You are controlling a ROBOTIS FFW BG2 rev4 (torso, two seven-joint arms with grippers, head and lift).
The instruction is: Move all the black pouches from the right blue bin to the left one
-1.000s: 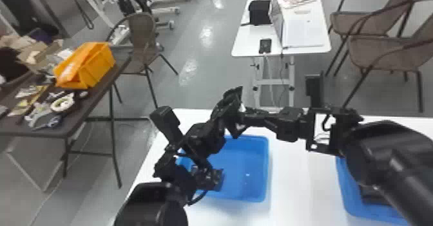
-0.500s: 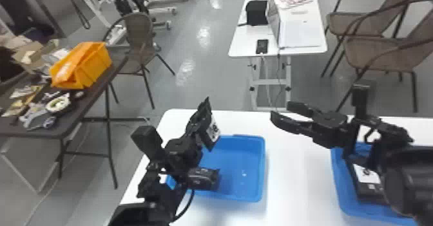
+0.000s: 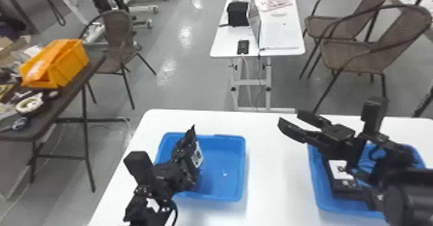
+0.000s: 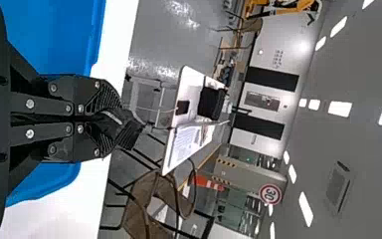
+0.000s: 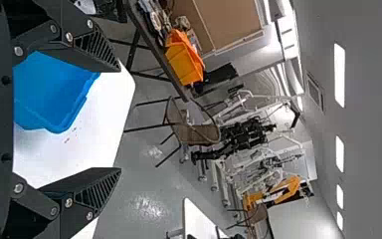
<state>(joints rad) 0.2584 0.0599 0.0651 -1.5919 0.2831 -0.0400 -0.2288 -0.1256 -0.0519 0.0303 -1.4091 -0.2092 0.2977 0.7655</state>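
Observation:
In the head view, my left gripper (image 3: 187,151) is above the left blue bin (image 3: 242,167), shut on a black pouch (image 3: 197,155) whose white label faces right. The left wrist view has that gripper (image 4: 119,118) closed around dark material (image 4: 112,122). My right gripper (image 3: 290,120) stands open over the table between the bins, beside the far left corner of the right blue bin (image 3: 317,190). In the right wrist view the right gripper (image 5: 110,119) has nothing between its spread fingers. A black pouch with a white label (image 3: 341,170) lies in the right bin, partly behind the right arm.
Both bins stand on the white table (image 3: 274,177), with bare tabletop between them. Behind are another white table with a laptop (image 3: 278,35) and brown chairs (image 3: 357,51). At the left, a dark table carries an orange bin (image 3: 64,64) and loose items.
The right gripper has moved right, away from the left gripper and the left bin. The left gripper has turned, keeping the labelled pouch over the left bin.

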